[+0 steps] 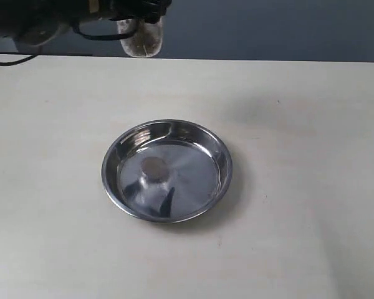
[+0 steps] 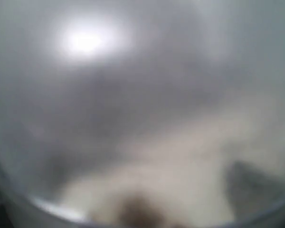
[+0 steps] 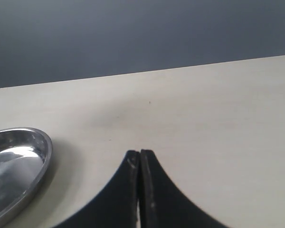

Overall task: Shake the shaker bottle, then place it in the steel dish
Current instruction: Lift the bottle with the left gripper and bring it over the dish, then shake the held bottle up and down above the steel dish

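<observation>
Pale cream table (image 1: 311, 187) meets a grey-blue wall (image 1: 268, 28).

The clear, brown-speckled shaker bottle (image 1: 142, 38) is up in the air over the far left edge of the bench (image 1: 299, 124), motion-blurred, well apart from the steel dish (image 1: 121, 149). The dish is round, shallow and shiny, and lies flat mid-bench.
</observation>
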